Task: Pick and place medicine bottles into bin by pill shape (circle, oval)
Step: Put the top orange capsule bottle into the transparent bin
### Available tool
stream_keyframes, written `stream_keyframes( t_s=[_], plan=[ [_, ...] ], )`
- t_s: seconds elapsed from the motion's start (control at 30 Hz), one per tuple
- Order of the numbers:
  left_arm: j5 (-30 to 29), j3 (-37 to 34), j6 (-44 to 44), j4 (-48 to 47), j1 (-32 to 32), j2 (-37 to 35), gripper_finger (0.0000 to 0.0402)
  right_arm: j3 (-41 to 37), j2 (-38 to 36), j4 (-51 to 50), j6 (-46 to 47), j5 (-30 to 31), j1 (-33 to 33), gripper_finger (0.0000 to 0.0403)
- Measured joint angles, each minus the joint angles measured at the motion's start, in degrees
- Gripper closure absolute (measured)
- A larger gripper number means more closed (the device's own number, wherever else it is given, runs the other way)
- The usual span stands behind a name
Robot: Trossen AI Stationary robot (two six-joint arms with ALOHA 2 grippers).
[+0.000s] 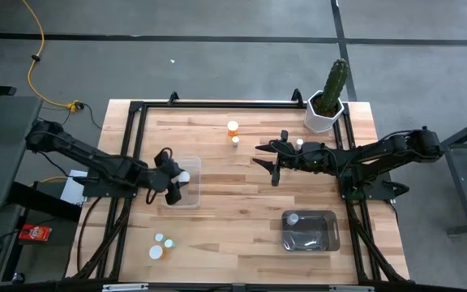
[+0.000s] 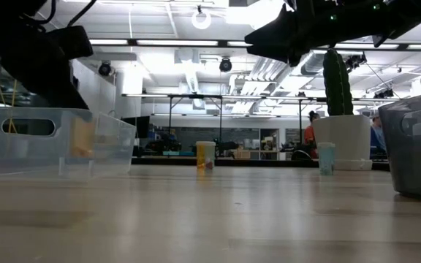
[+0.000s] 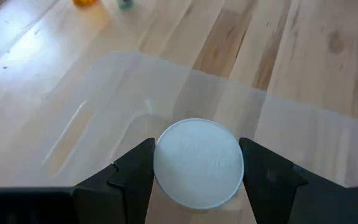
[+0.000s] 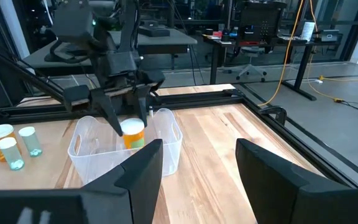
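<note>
In the left wrist view, the white cap point(image 3: 197, 163) hides the body of the bottle below it, and the picture's edge cuts off the left gripper point(image 3: 197, 180). In the low view, both arms are only dark shapes at the top edge. The pill shapes are too small to tell.

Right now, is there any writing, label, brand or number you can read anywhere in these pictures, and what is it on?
No text can be read in any view.
White cap of the medicine bottle held by the left gripper: faint raised marks, too blurred to read.
Small red object on the floor beside the table: markings too small to read.
Orange bottles on the table: no label legible.
Clear bin and dark bin: no markings seen.
</note>
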Motion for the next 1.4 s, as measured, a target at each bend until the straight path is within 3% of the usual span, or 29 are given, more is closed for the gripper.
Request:
stream_keyframes(
  t_s=[0.7, 1.4],
  plan=[
    [0.28, -0.51, -2.53, 1.05, -0.90, 0.00, 0.0184, 0.00, 0.00, -0.09, 0.17, 0.00, 0.00, 0.0206],
    [0.50, -0.51, -2.62, 1.05, -0.90, 0.00, 0.0196, 0.00, 0.00, -0.27, 0.14, -0.01, 0.00, 0.0206]
  ],
)
